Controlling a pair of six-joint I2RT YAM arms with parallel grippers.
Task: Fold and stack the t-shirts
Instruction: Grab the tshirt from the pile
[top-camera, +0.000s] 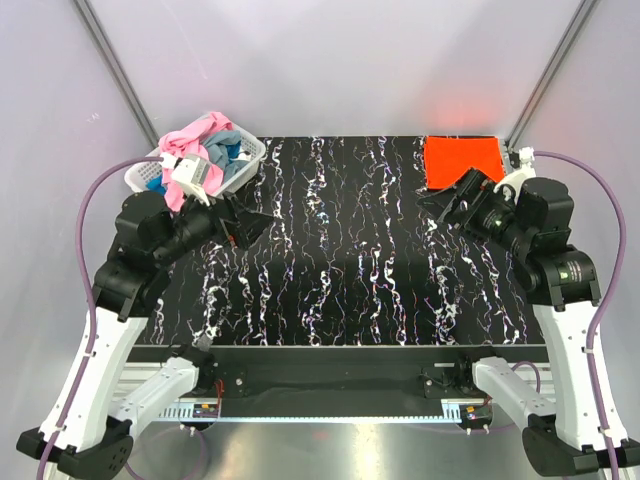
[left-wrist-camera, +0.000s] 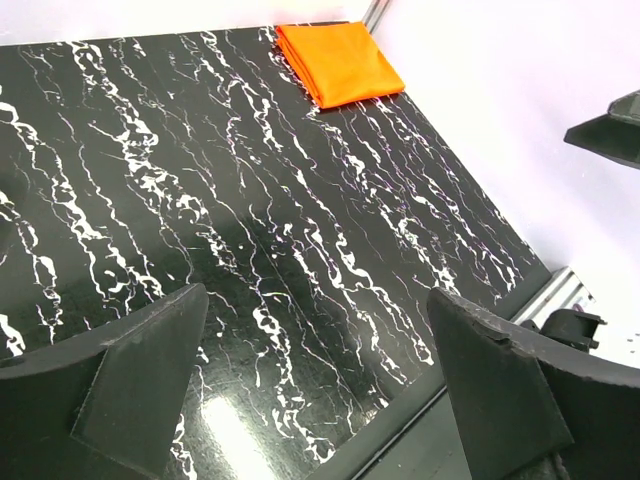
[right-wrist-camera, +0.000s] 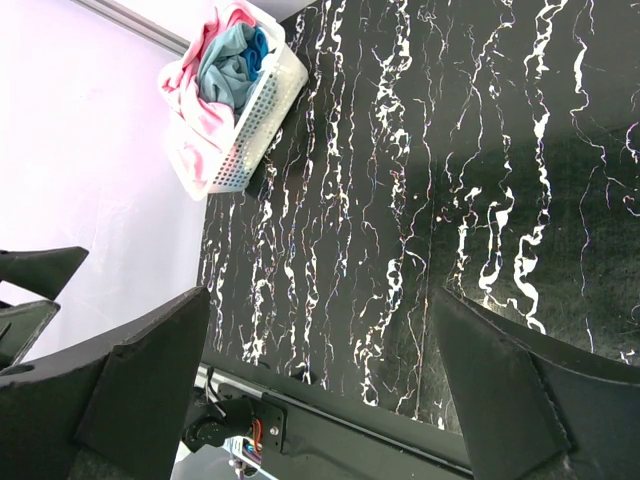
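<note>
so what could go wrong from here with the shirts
1. The pink cloth shirt hangs over the rim of the white plastic lattice basket, bunched with the grey-blue shirt; pulling one may drag out the others or tip the basket.
2. The folded orange-red shirt lies at the far right corner of the black marbled table, close to the right arm; a careless sweep might rumple it or push it off.

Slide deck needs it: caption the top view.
Left gripper and right gripper open, empty; orange shirt folded far right; other shirts heaped in basket far left.
</note>
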